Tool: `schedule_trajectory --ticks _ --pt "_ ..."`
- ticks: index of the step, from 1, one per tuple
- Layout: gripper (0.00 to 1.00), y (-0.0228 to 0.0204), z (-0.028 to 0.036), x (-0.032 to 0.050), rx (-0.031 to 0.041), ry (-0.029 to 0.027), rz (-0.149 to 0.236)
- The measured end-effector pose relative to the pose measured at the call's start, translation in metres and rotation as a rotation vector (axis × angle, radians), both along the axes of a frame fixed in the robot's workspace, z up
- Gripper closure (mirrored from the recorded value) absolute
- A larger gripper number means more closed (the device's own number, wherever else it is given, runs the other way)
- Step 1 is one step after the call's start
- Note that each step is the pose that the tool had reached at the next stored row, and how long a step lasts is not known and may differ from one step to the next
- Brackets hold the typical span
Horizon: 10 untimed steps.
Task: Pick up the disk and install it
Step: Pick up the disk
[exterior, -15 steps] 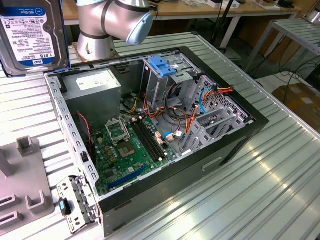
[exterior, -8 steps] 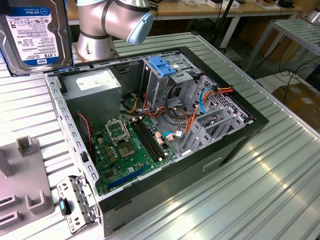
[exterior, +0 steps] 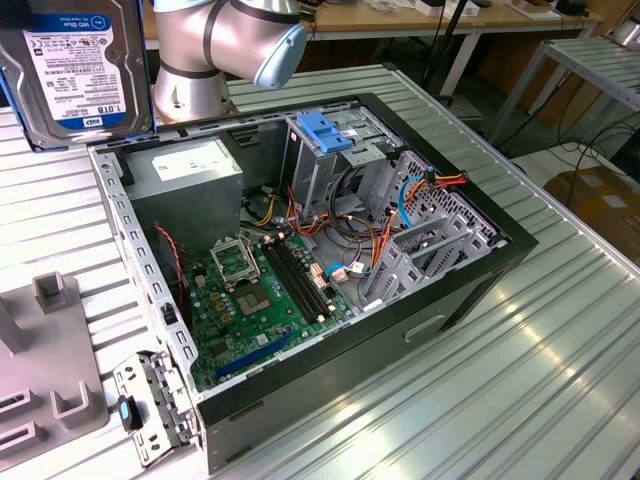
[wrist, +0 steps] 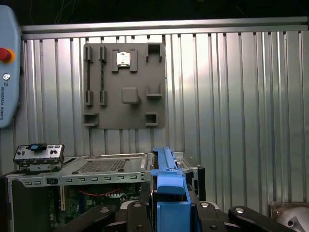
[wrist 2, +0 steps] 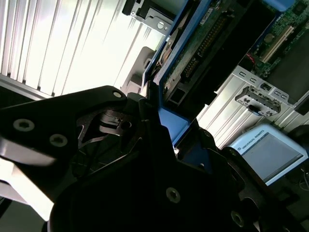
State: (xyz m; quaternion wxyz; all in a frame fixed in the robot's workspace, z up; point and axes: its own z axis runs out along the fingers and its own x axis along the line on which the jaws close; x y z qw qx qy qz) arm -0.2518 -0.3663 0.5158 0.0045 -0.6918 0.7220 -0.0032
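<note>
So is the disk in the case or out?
Out. In the exterior view the disk is outside the open case; in the first wrist view the gripper grips its blue frame.

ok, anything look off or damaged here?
Nothing looks damaged. The disk is held in the gripper, outside the open case. Only oddity: the small metal slot latch on the case edge is swung open.
</note>
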Motion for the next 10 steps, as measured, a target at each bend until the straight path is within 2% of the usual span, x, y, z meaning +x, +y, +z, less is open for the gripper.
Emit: schedule_trajectory --ticks 10 --pt "0.63 0.0000 0.0000 0.0088 0.0000 0.0000 0.000"
